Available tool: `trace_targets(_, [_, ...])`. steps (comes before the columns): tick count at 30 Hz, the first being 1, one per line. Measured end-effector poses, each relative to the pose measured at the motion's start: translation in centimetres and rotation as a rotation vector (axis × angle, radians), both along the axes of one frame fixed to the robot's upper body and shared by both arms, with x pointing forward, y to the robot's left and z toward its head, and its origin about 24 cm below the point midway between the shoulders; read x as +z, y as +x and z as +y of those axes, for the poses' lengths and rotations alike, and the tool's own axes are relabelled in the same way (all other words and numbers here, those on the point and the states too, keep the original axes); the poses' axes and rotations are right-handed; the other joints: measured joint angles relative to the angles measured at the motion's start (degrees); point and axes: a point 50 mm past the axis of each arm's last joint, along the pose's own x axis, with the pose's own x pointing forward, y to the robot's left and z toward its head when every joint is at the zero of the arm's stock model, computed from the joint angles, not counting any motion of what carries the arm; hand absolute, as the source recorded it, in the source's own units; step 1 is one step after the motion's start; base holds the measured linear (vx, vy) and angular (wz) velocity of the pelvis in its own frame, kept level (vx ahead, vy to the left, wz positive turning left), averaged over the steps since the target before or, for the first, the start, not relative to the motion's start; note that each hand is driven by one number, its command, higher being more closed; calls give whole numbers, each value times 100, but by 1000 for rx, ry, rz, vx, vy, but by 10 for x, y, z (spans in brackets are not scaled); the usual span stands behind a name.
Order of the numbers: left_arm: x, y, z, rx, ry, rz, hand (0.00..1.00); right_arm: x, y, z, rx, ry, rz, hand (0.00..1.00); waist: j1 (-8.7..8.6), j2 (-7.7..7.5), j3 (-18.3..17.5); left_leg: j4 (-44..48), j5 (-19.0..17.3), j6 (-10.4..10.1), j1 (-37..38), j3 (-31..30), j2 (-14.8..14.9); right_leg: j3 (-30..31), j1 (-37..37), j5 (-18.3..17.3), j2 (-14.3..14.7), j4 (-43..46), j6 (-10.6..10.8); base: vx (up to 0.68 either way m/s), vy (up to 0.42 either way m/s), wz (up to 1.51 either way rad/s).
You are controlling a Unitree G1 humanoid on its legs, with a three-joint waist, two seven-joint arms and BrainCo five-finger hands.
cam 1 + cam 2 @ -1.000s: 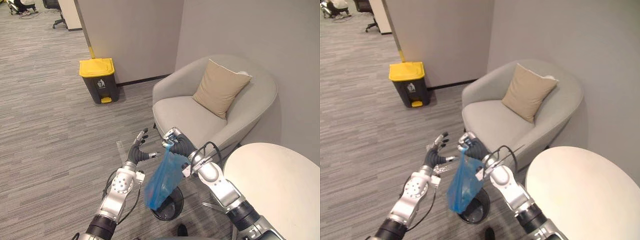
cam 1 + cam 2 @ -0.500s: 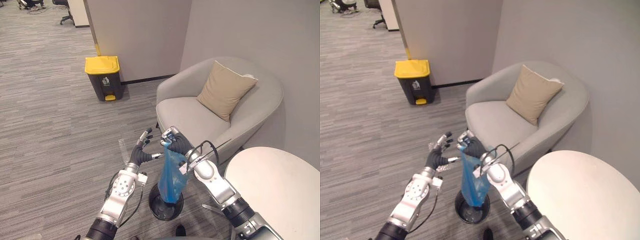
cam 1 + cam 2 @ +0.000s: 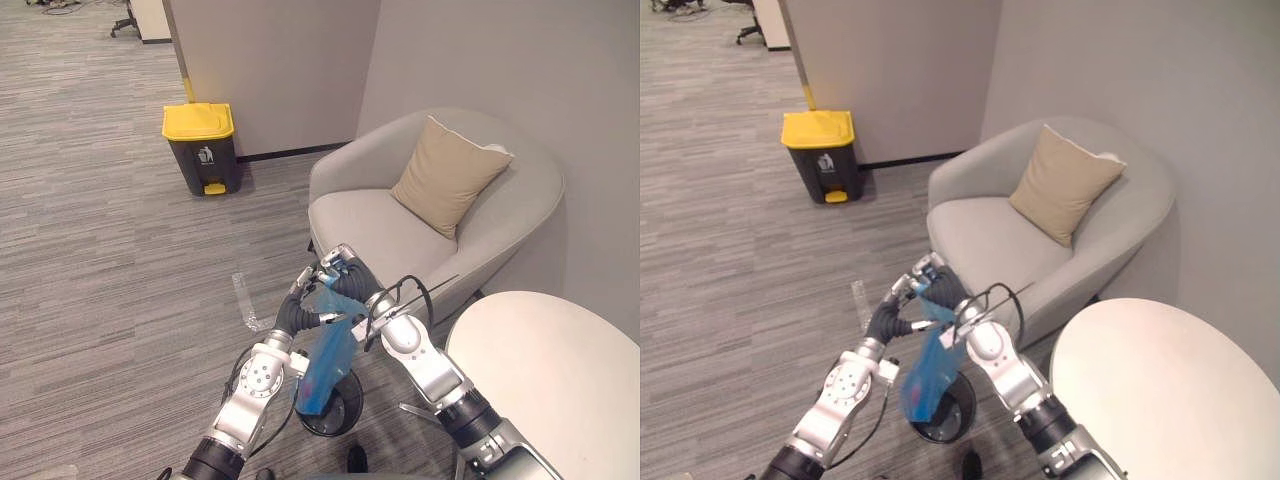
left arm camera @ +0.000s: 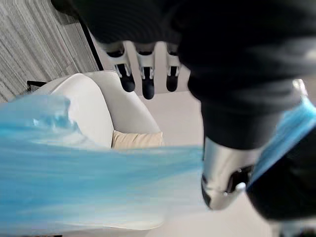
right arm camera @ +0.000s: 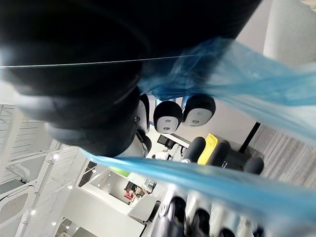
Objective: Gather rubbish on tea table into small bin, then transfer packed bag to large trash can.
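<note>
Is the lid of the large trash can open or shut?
Shut: the yellow lid lies flat on top of the dark trash can.

Hanging blue bag — over black bin

The blue bag hides part of the small bin.

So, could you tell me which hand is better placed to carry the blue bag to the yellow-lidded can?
The right hand: it grips the top of the blue bag above the small bin; the left hand merely reaches alongside, fingers straight.
</note>
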Motion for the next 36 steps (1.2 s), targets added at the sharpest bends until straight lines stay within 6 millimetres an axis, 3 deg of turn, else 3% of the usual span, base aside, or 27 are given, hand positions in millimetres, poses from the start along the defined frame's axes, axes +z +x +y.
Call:
trace_targets(5, [-6,-3,-12,-25,40,15,0,9,3,5,-18,55,-22,100,2,-1,54,21,-21,7,0,18,1,16,1,0,2,0,-1,0,0,-1])
trace_targets(28, [-13,-4,-12,11,31,55,0,26,12,4,-67,121,-58,100,24,-8,153,98,-89,14,-50,-44,3,11,7,-3,-6,27,2,0,0,1])
trace_targets(36, [-24,-6,-9,41,125,60,0,62,2,11,18,249,-160,100,16,-9,152,94,-98,3,5,61,5,126,-2,-4,7,34,-1,-2,0,-6])
